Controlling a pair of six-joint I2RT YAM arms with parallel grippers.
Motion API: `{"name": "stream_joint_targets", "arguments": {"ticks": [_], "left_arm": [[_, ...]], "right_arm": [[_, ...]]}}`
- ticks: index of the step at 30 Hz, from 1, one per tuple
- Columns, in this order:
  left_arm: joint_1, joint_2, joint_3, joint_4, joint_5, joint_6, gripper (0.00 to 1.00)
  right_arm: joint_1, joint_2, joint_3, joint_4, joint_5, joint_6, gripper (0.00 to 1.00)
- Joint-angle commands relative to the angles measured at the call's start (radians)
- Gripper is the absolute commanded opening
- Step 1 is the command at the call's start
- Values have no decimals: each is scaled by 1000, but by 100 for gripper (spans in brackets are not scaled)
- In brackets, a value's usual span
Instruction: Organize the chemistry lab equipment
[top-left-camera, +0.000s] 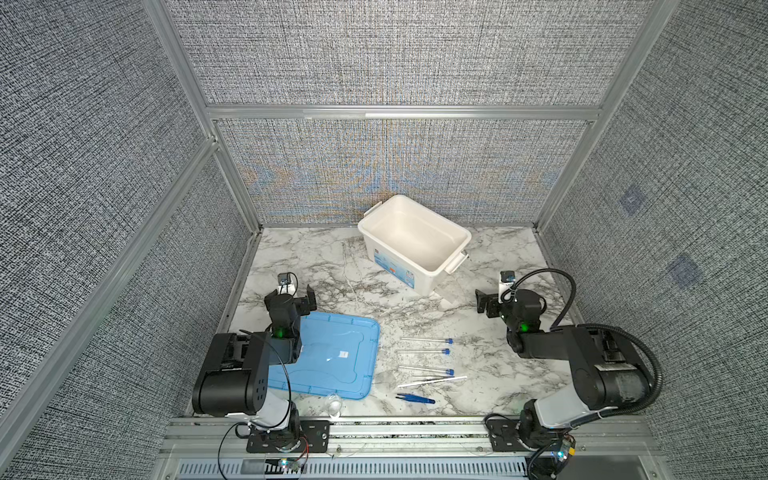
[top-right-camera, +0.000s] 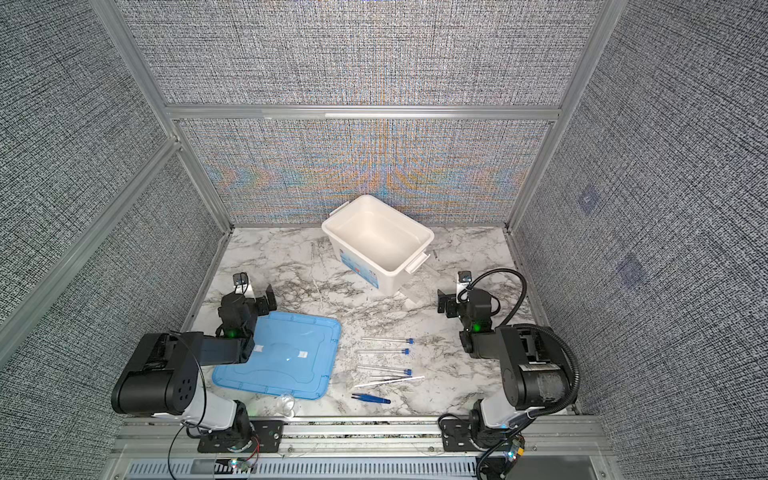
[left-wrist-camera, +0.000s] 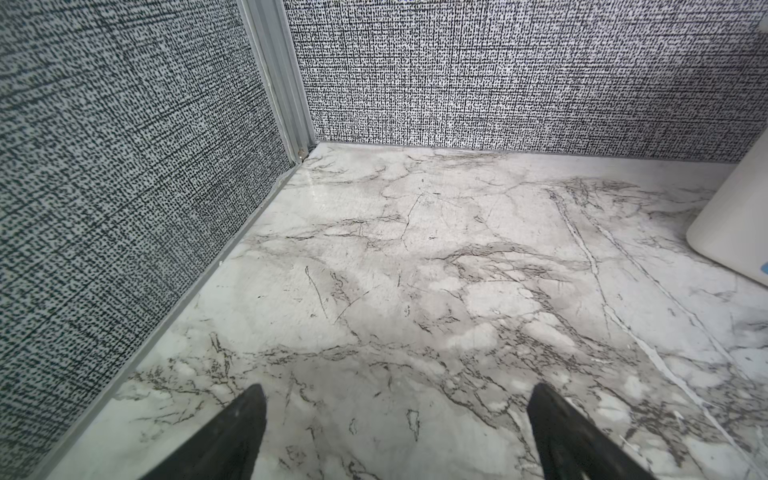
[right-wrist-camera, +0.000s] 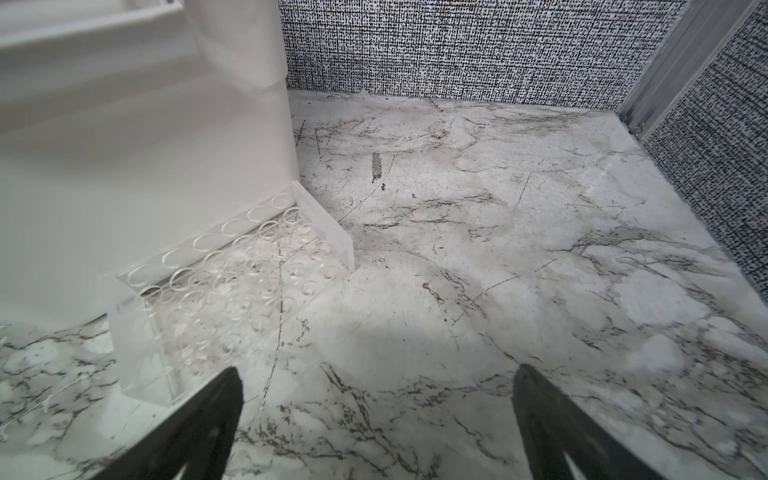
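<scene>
Top views: left gripper (top-left-camera: 289, 296) and right gripper (top-left-camera: 493, 300) hung over bare marble table (top-left-camera: 316, 257), well apart from the gear. Three blue-capped tubes (top-left-camera: 422, 351) lay side by side between the light-blue lid (top-left-camera: 332, 332) and the right arm. Nearer the front edge lay silver tweezers (top-left-camera: 417, 377) just beside a thin white stick (top-left-camera: 433, 382), then blue tweezers (top-left-camera: 415, 399). Small glass dishes (top-left-camera: 333, 404) sat at the lid's front edge. White tub (top-left-camera: 409, 237) stood at the back. Left wrist: jaws spread wide, nothing between them, tub corner at frame edge. Right wrist: jaws spread wide, empty; clear rack (right-wrist-camera: 232, 282) stood against the tub wall.
</scene>
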Motion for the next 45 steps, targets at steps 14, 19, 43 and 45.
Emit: {"name": "stream_joint_targets", "arguments": {"ticks": [14, 19, 43, 45], "left_arm": [[1, 2, 6, 19, -5, 8, 99], [1, 0, 3, 18, -3, 6, 99], [-17, -564, 101, -513, 21, -233, 99], [-17, -585, 111, -551, -19, -341, 99]], "right_arm": [[-2, -2, 2, 10, 0, 1, 99], [-4, -3, 1, 9, 11, 5, 99], [2, -436, -76, -264, -106, 722, 99], [-15, -365, 3, -363, -255, 673, 99]]}}
